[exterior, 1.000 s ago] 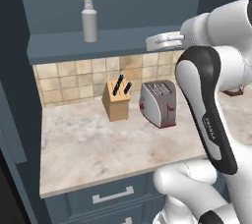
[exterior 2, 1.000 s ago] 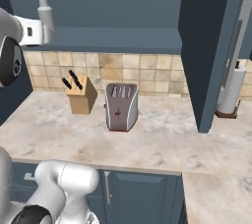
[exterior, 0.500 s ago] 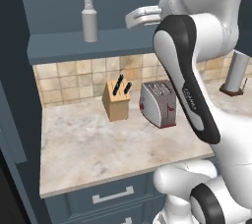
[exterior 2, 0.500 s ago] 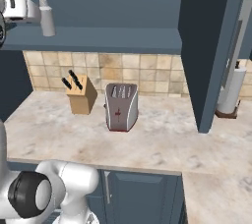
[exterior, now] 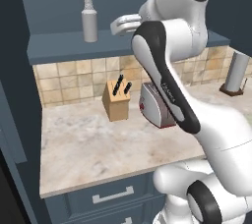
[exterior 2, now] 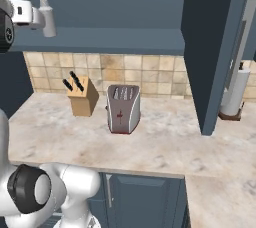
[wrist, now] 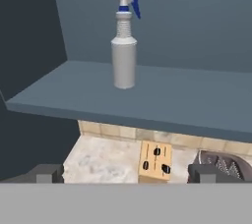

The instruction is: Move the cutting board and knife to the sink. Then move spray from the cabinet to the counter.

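Grey-white spray [wrist: 123, 56] stands upright on the cabinet [wrist: 162, 101] shelf, above the worktop [exterior: 93, 144]. Tool [wrist: 127, 173] hovers level with the shelf, jaws fully apart, holding nothing, well short of the spray.

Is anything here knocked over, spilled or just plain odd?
Nothing stands out. The spray stands upright on the cabinet shelf, and the knife block and toaster sit upright on the counter, with no spills showing.
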You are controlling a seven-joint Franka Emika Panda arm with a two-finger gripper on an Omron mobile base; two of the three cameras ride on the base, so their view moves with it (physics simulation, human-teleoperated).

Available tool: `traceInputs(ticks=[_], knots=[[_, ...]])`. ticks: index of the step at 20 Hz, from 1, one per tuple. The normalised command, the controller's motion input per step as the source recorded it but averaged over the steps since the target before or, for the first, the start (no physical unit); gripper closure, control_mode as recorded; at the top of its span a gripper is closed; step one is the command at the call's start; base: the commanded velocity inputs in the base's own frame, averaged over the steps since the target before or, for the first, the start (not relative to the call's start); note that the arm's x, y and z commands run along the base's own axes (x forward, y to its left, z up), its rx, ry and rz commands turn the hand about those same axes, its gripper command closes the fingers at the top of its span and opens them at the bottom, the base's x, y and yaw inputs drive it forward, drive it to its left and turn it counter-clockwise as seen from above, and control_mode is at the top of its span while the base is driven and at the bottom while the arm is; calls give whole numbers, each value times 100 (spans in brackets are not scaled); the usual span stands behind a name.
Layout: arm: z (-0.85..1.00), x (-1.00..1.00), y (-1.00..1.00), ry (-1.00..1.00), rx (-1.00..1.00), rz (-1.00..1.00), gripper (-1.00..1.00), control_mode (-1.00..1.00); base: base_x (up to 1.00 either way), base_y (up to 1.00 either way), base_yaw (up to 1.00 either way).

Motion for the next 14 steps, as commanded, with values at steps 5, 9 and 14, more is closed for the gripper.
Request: traceInputs(ticks=[5, 9, 14], knots=[[-19, 91, 34, 0, 0, 0, -100, -100, 0, 0, 0], [0, 75, 13, 0, 0, 0, -100, -100, 0, 0, 0], [1, 26, 0, -1, 1, 0, -100, -100, 0, 0, 0]])
